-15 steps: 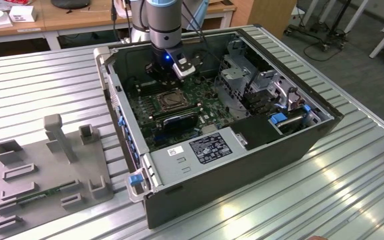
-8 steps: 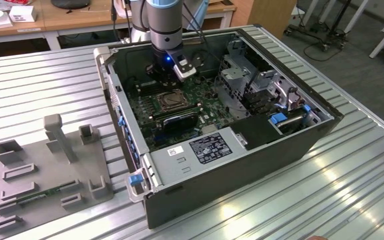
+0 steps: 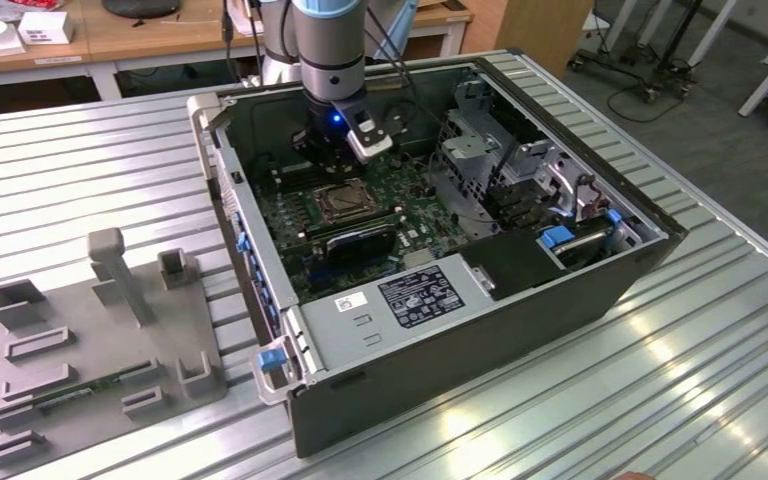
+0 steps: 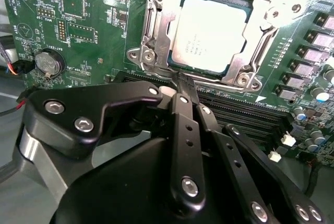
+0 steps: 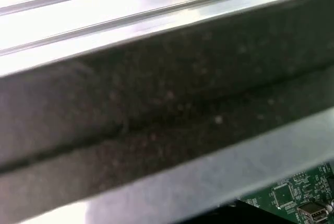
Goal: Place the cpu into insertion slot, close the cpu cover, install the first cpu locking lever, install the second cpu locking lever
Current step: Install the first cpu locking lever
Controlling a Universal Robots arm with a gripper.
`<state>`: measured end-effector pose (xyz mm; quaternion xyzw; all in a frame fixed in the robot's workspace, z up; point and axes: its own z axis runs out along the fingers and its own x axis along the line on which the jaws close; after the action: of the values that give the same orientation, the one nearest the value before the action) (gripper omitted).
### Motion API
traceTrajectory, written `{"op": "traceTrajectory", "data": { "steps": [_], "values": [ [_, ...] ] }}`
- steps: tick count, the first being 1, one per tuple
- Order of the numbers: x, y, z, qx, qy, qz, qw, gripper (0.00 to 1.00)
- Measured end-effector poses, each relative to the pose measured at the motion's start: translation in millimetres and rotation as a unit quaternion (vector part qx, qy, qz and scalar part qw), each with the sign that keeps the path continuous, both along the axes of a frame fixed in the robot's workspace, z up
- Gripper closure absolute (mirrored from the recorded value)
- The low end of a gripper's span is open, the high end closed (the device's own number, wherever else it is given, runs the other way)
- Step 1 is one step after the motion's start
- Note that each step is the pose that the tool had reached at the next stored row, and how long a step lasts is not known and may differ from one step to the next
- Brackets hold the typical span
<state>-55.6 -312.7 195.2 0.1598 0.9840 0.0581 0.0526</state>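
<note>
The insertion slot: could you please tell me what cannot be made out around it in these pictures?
- Second wrist view: the gripper covers the near edge of the cpu cover, hiding what it touches there.
- Exterior view: the insertion slot is too small to show any detail.
- First wrist view: a blurred case wall blocks the slot.

The insertion slot has free room above it. The case wall stands on the exterior view's left of it and the drive cage on the right (both taller than the board). The end effector, fingers together, hangs just over the memory slots.
</note>
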Motion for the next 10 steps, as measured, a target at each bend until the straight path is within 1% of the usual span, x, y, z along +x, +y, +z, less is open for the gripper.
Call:
{"op": "traceTrajectory", "data": {
  "steps": [10],
  "values": [
    [0.1,0.1,-0.5,0.0008,-0.0002,0.0,1.0,0.89]
  ]
}}
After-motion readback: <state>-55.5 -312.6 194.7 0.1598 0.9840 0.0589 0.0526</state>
